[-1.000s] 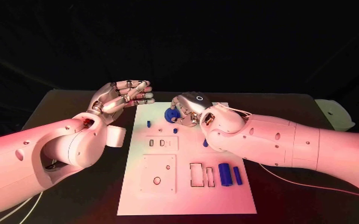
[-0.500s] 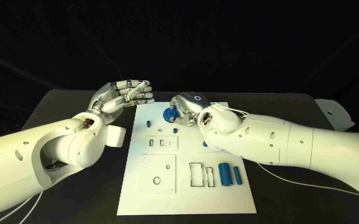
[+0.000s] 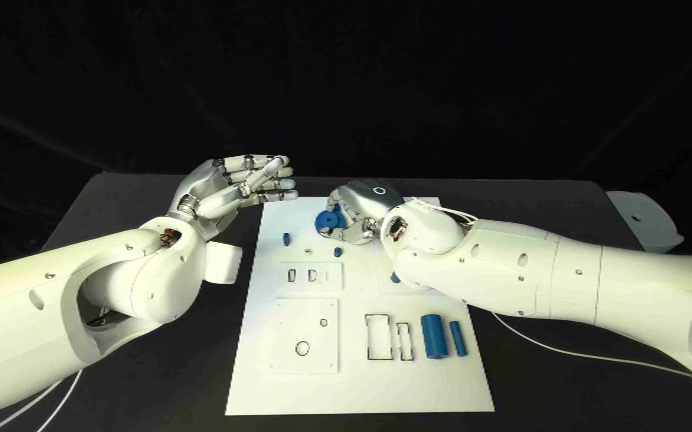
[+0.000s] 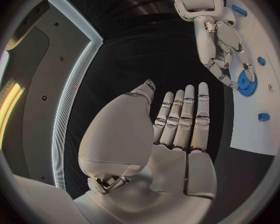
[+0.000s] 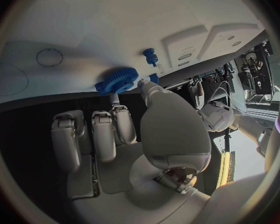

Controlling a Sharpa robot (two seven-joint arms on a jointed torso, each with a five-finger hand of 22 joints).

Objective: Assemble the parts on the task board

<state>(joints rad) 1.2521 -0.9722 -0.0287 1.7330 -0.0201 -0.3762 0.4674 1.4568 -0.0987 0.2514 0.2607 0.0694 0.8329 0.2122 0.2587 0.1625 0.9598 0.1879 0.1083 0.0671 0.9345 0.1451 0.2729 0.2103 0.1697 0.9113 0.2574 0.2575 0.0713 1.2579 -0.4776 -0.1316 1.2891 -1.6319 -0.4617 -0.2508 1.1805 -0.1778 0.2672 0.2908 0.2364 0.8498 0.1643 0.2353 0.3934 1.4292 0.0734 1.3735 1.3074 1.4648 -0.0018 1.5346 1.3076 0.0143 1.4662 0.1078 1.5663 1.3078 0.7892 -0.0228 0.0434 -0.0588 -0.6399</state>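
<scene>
The board (image 3: pixel 361 352) is a long white plate lying lengthwise on the black counter (image 3: pixel 130 252), running away from the robot. Its surface carries shallow outlined recesses: a small square panel with two slots, a larger square panel with a round hole, and two upright rectangular pockets near the right edge. Beside those pockets lie two blue cylinders (image 3: pixel 433 335), side by side and parallel, one thicker than the other.

At the far end of the board sits a blue gear (image 3: pixel 330 220), a flat toothed wheel with a raised hub. The right wrist view shows its fine teeth round the rim (image 5: pixel 118 79). Near it stand small blue pegs (image 3: pixel 286 238), short and stubby, one of them seen close to the gear in the right wrist view (image 5: pixel 151 56). A further small blue piece lies just beside the right forearm, partly hidden.

The right hand (image 3: pixel 368 210) reaches over the far end of the board, fingers bent down, fingertips (image 5: pixel 114 99) touching the gear's edge; whether it truly pinches the gear I cannot tell.

The left hand (image 3: pixel 238 184) hovers off the board's left far corner, above the counter, palm sideways, fingers (image 4: pixel 184 117) straight and close together, holding nothing.
</scene>
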